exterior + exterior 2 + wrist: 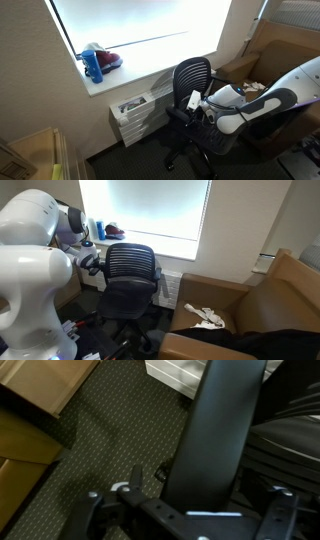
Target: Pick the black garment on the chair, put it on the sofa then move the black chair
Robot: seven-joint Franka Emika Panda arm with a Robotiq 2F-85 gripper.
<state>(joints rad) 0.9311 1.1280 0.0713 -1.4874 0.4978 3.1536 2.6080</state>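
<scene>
The black mesh office chair (190,80) stands below the window and also shows from the side in an exterior view (130,265). My gripper (197,103) (92,265) is at the chair's armrest. In the wrist view the black armrest pad (215,420) runs between my gripper's (205,485) fingers, with a gap showing at the left finger, so the jaws look open around it. The black garment (270,340) lies on the brown sofa (265,295) at the lower right.
A white crumpled item (205,315) lies on the sofa seat. A white radiator (135,108) stands under the sill, which holds a blue bottle (93,66) and a red thing (108,60). Wooden furniture (30,400) borders the carpet.
</scene>
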